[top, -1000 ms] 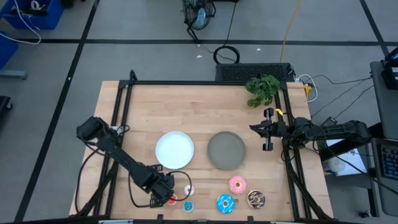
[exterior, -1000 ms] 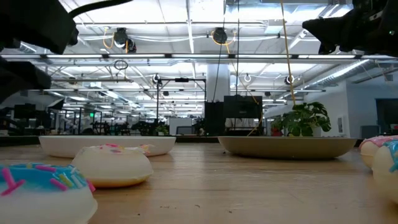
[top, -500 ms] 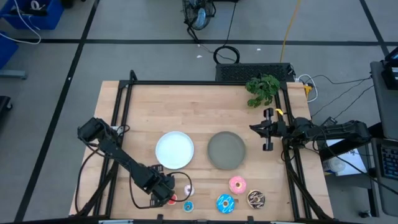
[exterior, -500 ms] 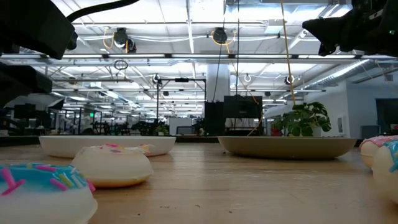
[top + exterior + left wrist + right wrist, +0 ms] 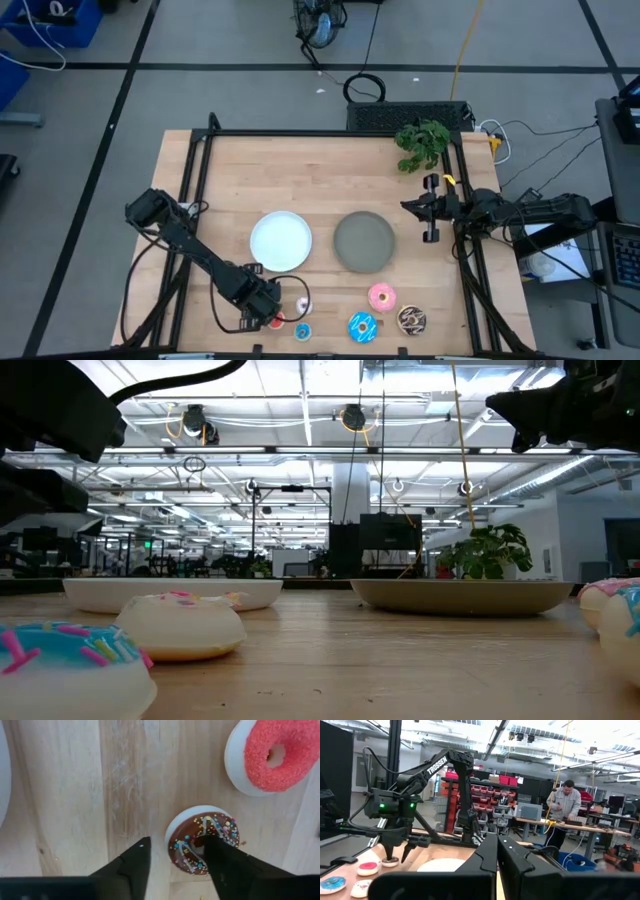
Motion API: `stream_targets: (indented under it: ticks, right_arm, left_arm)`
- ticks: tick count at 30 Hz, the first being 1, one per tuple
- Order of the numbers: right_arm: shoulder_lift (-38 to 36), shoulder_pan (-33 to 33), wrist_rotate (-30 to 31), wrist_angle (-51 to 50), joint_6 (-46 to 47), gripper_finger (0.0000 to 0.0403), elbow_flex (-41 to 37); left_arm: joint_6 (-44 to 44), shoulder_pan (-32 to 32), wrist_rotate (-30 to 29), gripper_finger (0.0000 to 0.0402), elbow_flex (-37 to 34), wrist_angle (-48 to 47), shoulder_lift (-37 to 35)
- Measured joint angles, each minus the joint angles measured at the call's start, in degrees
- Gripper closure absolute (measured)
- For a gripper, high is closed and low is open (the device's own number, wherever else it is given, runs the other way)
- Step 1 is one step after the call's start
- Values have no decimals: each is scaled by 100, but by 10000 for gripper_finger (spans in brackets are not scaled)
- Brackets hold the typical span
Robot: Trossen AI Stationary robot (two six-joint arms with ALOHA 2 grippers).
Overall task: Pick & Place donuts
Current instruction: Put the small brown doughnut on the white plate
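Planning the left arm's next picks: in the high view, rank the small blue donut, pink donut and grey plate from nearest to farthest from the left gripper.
From the left gripper:
1. Small blue donut, just beside it at the table's near edge.
2. Pink donut, farther toward the right arm's side.
3. Grey plate, mid-table; only slightly farther than the pink donut.

L arm stretched toward the near edge of the table, left gripper (image 5: 172, 862) pointing straight down w/ fingers (image 5: 131, 865) spread apart. R arm parked at the far right side, right gripper (image 5: 431, 210) raised off the table, fingers (image 5: 487, 857) pressed together.
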Motion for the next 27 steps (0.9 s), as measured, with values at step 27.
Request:
stream_targets:
  ticks: [27]
  right_arm:
    - [-2,2,0,57,-2,403,0]
  left_arm:
    - [856,152,189,393,17,257,-465]
